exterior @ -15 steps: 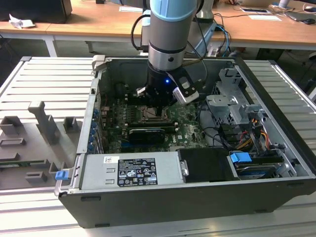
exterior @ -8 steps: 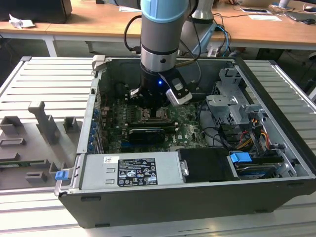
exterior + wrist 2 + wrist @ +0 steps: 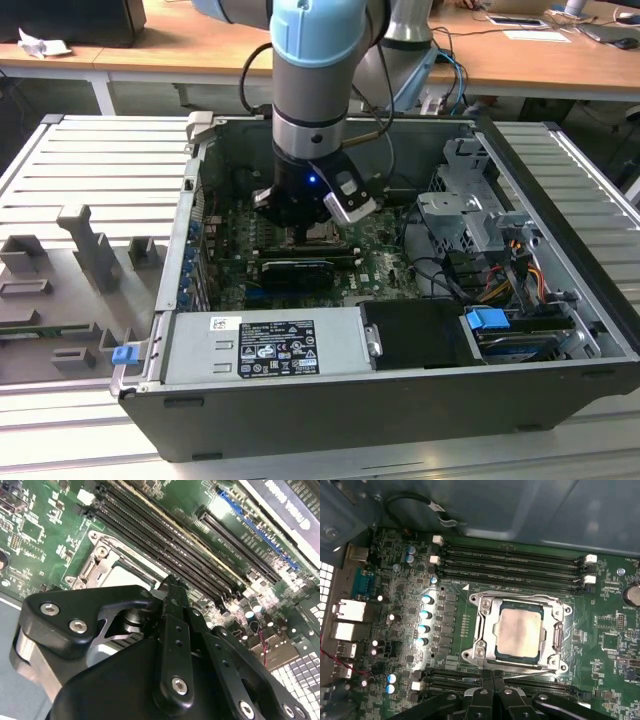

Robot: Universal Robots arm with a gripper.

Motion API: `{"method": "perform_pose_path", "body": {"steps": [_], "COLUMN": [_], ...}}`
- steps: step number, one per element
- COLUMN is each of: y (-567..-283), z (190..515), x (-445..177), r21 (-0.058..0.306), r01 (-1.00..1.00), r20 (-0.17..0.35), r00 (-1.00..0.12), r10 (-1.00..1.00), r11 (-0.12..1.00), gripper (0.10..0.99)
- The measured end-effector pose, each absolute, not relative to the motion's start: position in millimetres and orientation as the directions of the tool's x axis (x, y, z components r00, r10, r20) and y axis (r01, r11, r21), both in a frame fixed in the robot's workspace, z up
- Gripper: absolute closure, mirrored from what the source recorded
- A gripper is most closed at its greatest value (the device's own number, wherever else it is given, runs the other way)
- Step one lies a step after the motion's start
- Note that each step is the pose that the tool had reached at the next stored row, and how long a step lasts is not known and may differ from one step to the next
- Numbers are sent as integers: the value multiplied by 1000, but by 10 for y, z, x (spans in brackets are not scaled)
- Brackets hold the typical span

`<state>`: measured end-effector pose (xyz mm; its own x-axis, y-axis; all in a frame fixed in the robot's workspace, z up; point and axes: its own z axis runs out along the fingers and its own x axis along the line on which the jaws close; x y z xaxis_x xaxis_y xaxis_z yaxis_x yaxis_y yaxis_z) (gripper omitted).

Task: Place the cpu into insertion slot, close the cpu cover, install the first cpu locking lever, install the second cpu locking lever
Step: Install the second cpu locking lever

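Gripper: fingers pressed together, holding nothing, hanging low just beside the socket's edge.
Cpu: lying flat in the insertion slot.
Cpu cover: folded down around the chip, framing its pale face.
Motherboard: green, inside the open computer case; black memory slots run beside the socket.

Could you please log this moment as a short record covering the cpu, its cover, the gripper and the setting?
cpu: seated flat in the insertion slot
cpu cover: down, framing the chip
gripper: fingers together, tips at the socket's edge, holding nothing
arm: reaching down into the case
memory slots: beside the socket
setting: open computer case on a ribbed metal table
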<state>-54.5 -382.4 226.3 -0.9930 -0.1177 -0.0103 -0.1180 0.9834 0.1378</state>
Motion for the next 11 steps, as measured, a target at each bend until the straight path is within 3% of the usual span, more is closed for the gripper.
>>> {"method": "perform_pose_path", "body": {"steps": [7,11], "y": [-3899,-3902], "z": [2234,2120], "x": [-623,-633], "r21": [181,188], "r01": [-118,-118], "r20": [-15,-16], "r00": [-993,-993], "r10": [-117,-117], "r11": [976,975], "gripper": [980,980]}}
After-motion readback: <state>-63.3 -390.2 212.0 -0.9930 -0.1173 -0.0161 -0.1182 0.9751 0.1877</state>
